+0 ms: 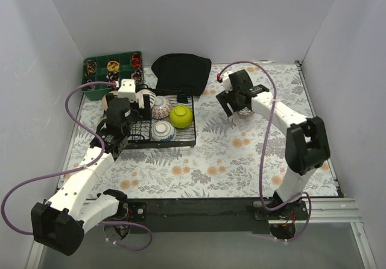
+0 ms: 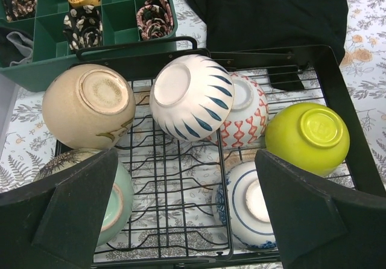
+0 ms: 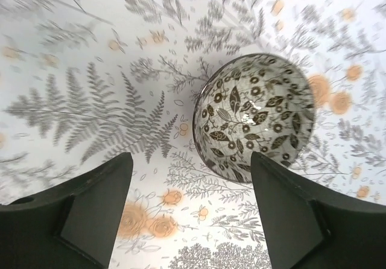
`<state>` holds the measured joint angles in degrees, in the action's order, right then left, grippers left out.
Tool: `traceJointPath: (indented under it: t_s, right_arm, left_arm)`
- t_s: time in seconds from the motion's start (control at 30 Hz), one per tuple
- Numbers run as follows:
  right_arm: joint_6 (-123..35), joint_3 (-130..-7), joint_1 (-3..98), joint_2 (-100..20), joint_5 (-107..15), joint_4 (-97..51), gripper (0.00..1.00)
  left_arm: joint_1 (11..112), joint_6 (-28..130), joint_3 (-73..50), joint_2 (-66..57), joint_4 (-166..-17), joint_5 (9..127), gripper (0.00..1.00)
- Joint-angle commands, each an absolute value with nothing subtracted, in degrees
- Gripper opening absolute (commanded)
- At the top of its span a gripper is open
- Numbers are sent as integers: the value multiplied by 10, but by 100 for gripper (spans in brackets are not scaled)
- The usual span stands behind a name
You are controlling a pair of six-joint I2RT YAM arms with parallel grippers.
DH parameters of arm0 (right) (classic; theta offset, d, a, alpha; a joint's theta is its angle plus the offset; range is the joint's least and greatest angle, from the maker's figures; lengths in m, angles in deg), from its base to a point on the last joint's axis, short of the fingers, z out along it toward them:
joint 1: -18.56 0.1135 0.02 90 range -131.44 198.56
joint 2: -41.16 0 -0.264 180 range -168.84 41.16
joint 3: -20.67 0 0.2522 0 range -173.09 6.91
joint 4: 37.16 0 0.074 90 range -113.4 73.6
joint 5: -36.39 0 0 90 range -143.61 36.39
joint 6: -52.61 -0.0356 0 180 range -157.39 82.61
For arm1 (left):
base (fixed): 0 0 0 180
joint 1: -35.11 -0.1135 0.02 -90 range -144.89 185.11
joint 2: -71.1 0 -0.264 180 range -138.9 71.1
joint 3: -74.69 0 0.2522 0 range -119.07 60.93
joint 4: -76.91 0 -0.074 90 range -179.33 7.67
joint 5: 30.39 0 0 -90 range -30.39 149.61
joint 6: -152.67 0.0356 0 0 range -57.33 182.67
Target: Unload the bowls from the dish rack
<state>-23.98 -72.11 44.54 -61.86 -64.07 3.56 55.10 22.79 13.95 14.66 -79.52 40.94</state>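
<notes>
Bowls, count as I read it: one out, six to go. I judge the job barely begun.

Item 1, unloaded: leaf-print bowl (image 3: 253, 118), upright on the floral table (image 3: 90, 100), well to the right of the dish rack (image 1: 181, 143). My right gripper (image 3: 192, 160) hangs over it with jaws spread, clamped on nothing. The bowl stands free, nearer the right finger.

Items 2 to 7, in the rack, all foot-up or tipped:
- beige bowl (image 2: 87, 106), far left
- white bowl with blue strokes (image 2: 190, 97), overlapping the red-patterned bowl (image 2: 250, 115) behind it; whether they touch I cannot tell
- lime-green bowl (image 2: 307, 136), by the right wall
- blue-ringed bowl (image 2: 250, 205), near row
- pale mint bowl (image 2: 114, 205), mostly behind my left finger

My left gripper (image 2: 186, 178) hovers above the rack, jaws wide apart, holding nothing.

View notes: in the top view my left arm covers much of the rack's left half, so only the left wrist view gives me the full count. The top view barely shows the unloaded bowl under the right gripper, while the right wrist view shows it whole. Only the top view holds the rack and the set-down spot together.

Also logged beyond the rack: green compartment tray (image 2: 36, 70), black cloth (image 2: 271, 9).
</notes>
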Motion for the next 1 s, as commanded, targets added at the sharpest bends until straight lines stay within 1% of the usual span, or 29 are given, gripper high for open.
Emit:
traceJointPath:
  t_s: [0.0,0.1,0.13,0.27,0.33,0.37,0.43,0.57,0.77,0.87,0.97]
  right_arm:
    - [-285,-696,453,-499,-586,29,88]
    - [-313,-659,456,-421,-557,7,91]
    - [-328,-624,457,-379,-542,-15,91]
    - [-369,-527,458,-272,-471,-73,94]
    - [-394,-491,459,-213,-447,-103,94]
    - [-410,-453,459,-195,-430,-129,96]
    - [-422,-422,459,-149,-420,-147,96]
    - [-428,-349,460,-93,-409,-176,97]
    - [-438,-296,460,-38,-383,-209,98]
    - [-436,-282,459,-21,-377,-213,98]
    - [-435,-270,460,-5,-374,-215,98]
  left_arm:
    - [548,241,150,154,-804,431,98]
    - [549,257,162,158,-808,461,98]
    - [549,264,165,163,-808,469,98]
    - [549,273,172,164,-822,485,98]
    - [549,284,168,156,-826,485,98]
    - [549,289,163,139,-826,480,98]
    - [549,296,130,114,-809,467,98]
    - [549,293,64,50,-773,440,98]
    - [551,289,-12,-46,-748,441,98]
    - [558,291,-41,-90,-739,420,98]
    - [573,293,-66,-136,-732,364,98]
